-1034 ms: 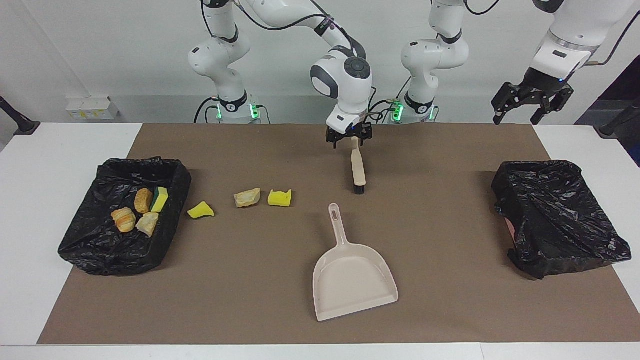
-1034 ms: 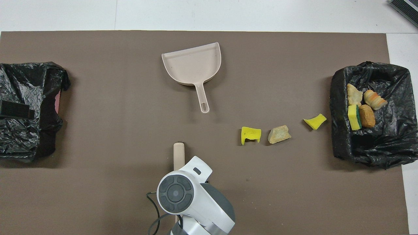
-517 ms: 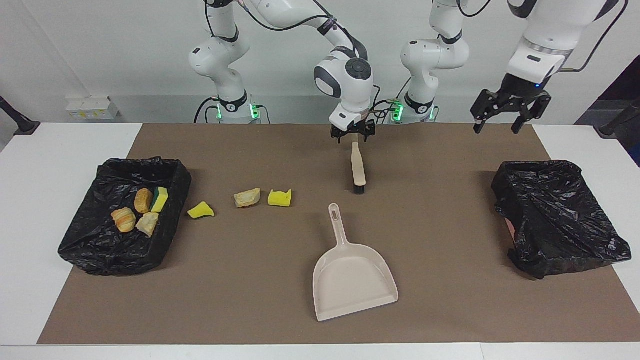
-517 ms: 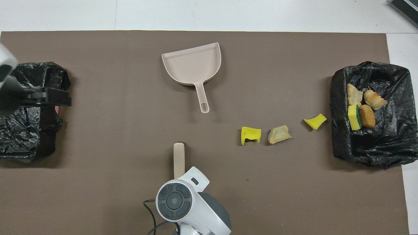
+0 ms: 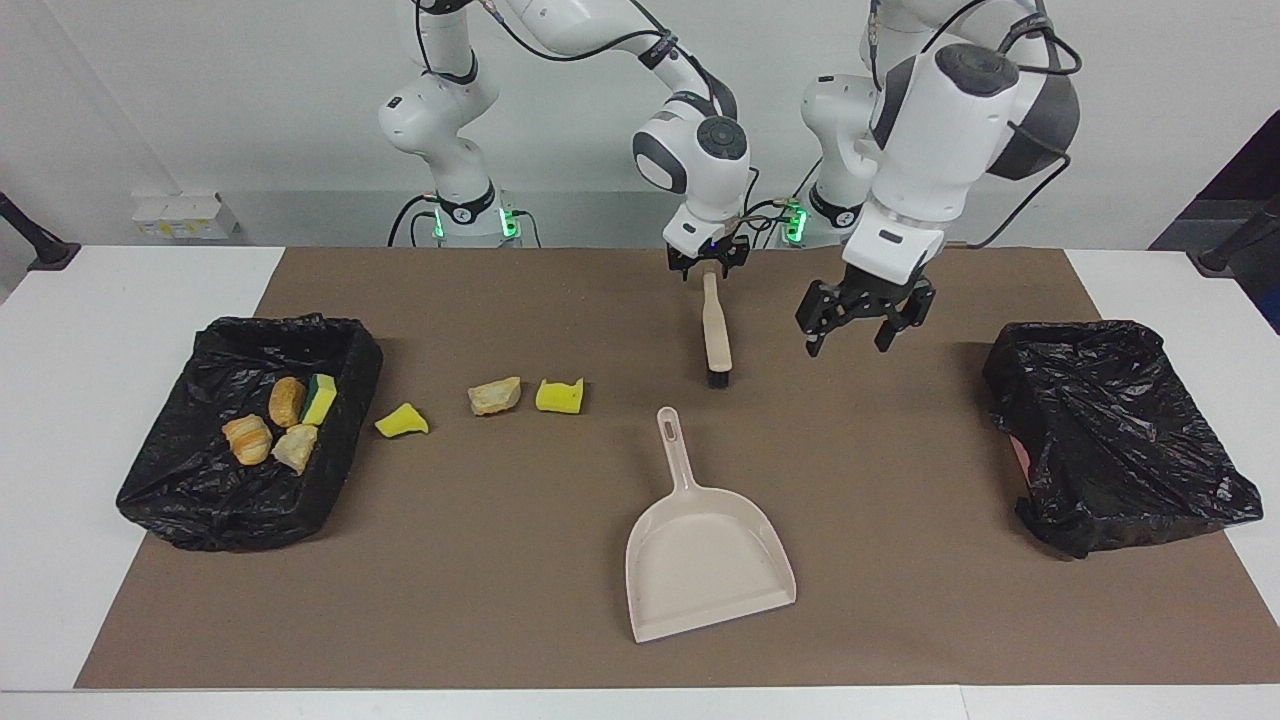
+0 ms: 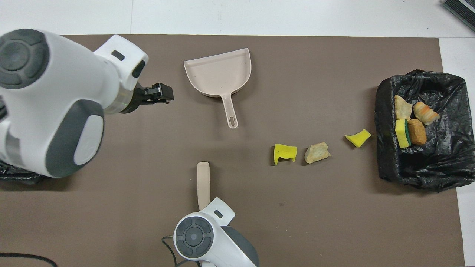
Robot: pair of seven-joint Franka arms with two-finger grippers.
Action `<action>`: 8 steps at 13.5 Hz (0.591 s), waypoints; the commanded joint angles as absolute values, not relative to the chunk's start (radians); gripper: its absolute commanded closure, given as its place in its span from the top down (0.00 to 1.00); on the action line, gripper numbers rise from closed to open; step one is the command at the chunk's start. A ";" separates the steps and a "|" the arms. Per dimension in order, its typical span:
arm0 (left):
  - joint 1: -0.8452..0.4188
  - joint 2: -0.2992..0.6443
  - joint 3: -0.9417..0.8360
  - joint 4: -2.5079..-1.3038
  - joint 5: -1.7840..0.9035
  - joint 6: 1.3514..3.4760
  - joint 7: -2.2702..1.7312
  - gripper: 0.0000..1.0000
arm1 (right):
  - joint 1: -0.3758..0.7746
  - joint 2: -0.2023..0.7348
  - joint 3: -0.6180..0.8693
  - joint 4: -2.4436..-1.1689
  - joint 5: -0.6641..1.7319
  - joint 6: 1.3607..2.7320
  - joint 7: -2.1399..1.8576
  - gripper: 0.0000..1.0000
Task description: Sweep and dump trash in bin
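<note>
Trash (image 5: 495,396) loose on mat, apart from both claws: left claw (image 5: 866,322) wide, right claw (image 5: 708,263) spread over brush (image 5: 715,335).

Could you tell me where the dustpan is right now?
The dustpan lies flat mid-table, farther from the robots than the brush, its handle pointing toward them.

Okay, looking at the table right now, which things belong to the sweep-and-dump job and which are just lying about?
Part of the job:
- three loose trash pieces on the mat
- brush, with the right gripper at its handle end
- dustpan
- bin with four pieces in it
- left gripper, open over the mat

Lying about:
- second black-lined bin, nothing seen in it
</note>
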State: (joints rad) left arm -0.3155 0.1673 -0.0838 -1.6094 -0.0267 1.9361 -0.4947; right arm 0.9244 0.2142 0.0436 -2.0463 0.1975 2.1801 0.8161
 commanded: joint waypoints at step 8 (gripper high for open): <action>-0.452 0.443 -0.067 -1.485 -0.020 2.112 -0.820 1.00 | 0.873 0.089 0.040 -2.068 0.230 2.004 0.813 0.00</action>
State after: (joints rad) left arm -0.4126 0.3781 -0.0830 -1.5311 -0.0259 2.0652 -0.7291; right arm 0.9077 0.1627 0.0360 -2.0431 0.2107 2.0744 0.8174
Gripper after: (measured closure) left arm 0.000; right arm 0.740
